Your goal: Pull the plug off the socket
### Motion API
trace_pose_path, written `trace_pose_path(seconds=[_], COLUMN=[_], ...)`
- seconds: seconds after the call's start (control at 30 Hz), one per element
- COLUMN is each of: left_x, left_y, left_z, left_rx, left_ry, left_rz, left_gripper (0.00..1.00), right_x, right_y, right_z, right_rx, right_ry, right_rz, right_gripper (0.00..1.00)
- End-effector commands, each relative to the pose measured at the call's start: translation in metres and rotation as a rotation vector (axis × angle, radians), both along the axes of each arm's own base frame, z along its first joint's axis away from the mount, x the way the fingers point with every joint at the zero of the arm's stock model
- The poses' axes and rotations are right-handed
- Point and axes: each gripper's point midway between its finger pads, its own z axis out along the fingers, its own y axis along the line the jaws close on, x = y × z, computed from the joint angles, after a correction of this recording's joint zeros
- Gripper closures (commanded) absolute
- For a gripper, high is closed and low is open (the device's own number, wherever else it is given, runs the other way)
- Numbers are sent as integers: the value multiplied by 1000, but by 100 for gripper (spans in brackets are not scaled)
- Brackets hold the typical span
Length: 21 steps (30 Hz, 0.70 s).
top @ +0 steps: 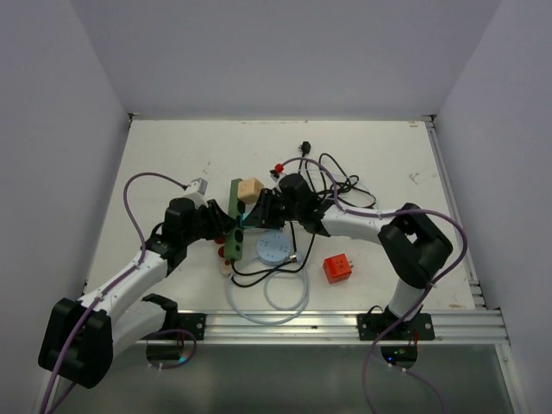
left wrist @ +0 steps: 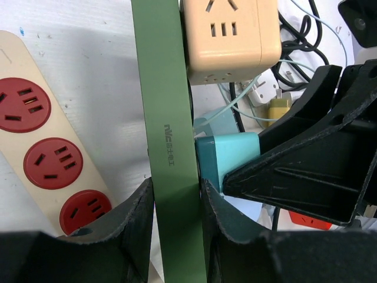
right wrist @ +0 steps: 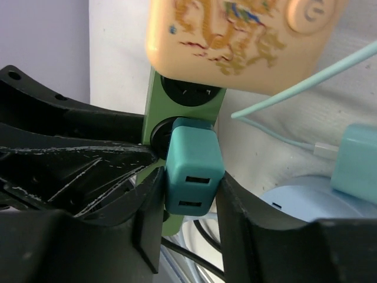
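Right wrist: right claw (right wrist: 189, 191) is clamping the likely stiff, slick teal charger (right wrist: 189, 165) by its sides; left claw (left wrist: 175, 209) is gripping the green power strip (left wrist: 165, 88).

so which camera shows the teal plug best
The right wrist view: the teal plug fills the centre, seated in the green strip and held in the right gripper. The left wrist view shows only its side; the top view, a speck.

table (top: 172, 155) | white | on it: orange cube (top: 338, 268), blue disc (top: 274, 248), black cables (top: 345, 185)
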Motion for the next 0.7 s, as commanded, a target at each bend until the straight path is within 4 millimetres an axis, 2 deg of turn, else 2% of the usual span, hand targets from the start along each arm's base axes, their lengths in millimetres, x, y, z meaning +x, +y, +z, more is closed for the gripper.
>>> trace_pose_path(seconds=[0.0,0.13,0.3,0.37,0.43,0.47,0.67], left_x=[17,19,26,30,29,28,26], left_y=[-17,-16,-1,6,5,9,7], left_z=[60,55,43,39,38,32,32], left_rx=[-78,-26,87,158,210,258,242], left_ry=[-213,-231,-209,-196,-186,-160,-153], left_rz=[-64,-57,32,80,81,101,94], left_gripper=[100,100,100,100,100,100,100], right_x=[17,18,16,14,13,12,7], right_y=[7,5,5,5,3,2,-1], right_z=[22,26,32,35,40,43,50], right_rx=[62,36,2,-23,-39,-42,-23], right_ry=[-44,-65,-87,-102,-123,-133,-155], right_rz=[-65,-75,-78,-77,-79,-76,-53], right_gripper=[65,82,100,100,100,100,100])
